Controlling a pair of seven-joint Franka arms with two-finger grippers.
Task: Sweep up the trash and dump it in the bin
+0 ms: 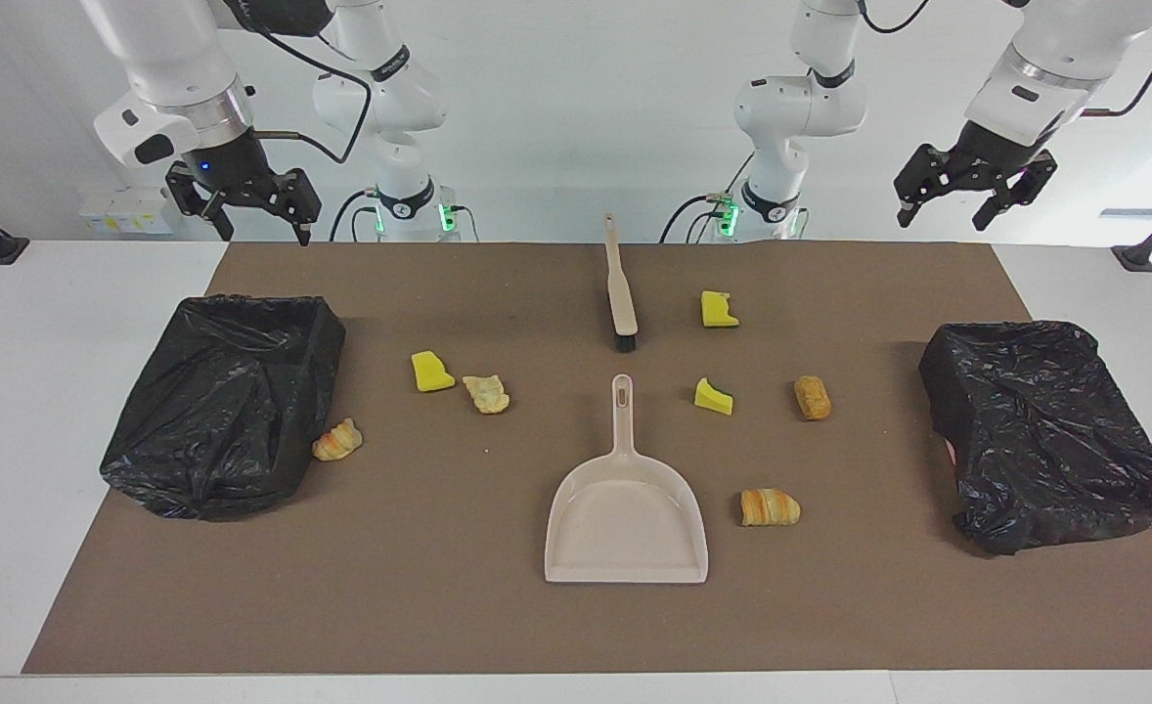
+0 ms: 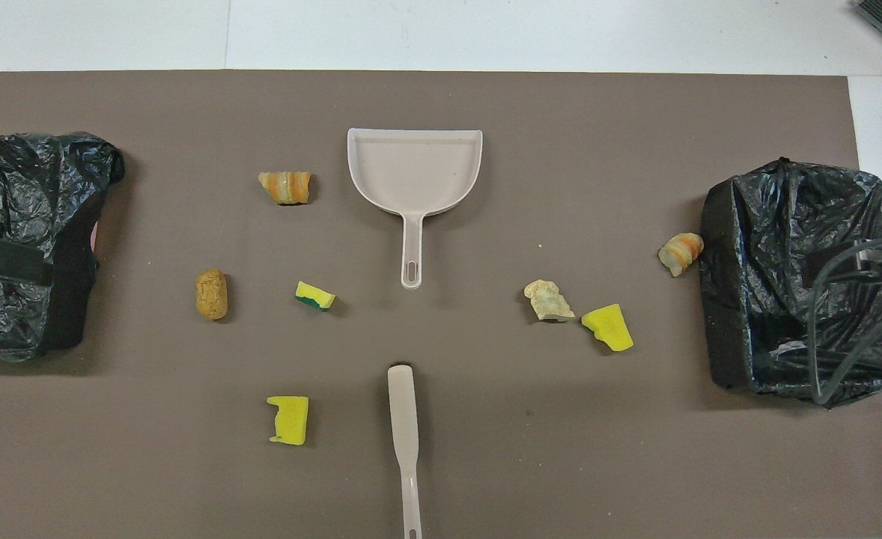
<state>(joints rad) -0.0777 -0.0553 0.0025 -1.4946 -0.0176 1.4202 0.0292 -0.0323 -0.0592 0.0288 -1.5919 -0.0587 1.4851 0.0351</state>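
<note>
Both arms are waiting high with fingers spread, left gripper point(image 1: 972, 202) and right gripper point(image 1: 258, 210), while trash point(image 1: 432, 372) is lying scattered around the dustpan point(image 1: 627, 518), brush point(image 1: 621, 293) at twelve o'clock, so gripping both handles squarely would be wise.

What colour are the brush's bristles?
Black. The brush has a beige handle with a dark bristle tuft at its end, seen best in the facing view.
</note>
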